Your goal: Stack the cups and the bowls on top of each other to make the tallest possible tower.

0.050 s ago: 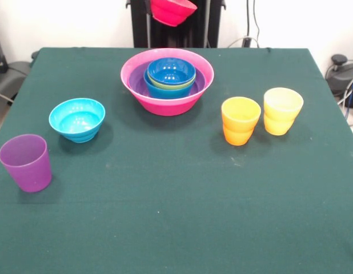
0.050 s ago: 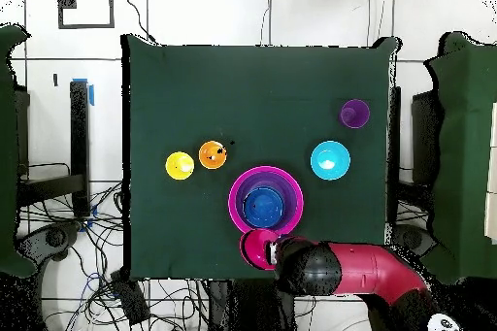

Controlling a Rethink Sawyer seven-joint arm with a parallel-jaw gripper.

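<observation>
Covering most of the front view, the green worktop [image 1: 176, 217] carries everything but one bowl. Largest on it is the hot-pink bowl [image 1: 167, 80], base of the tower, with a purple bowl [image 1: 137, 81], a green bowl [image 1: 165, 84] and a dark blue bowl [image 1: 171, 71] nested inside, rims only partly visible. Left of it stands the cyan bowl [image 1: 77, 119], then the purple cup [image 1: 26, 162] near the front corner; the orange cup [image 1: 240, 120] and yellow cup [image 1: 283, 110] stand close together on the right. A small red-pink bowl [image 1: 173, 10] hangs tilted in the air behind the tower, carried by the arm [image 2: 354, 271]. Placing it well likely means levelling it and centring it over the blue bowl before lowering. Cut off at the top edge but visible overhead, the gripper is closed on the rim of the red-pink bowl.
</observation>
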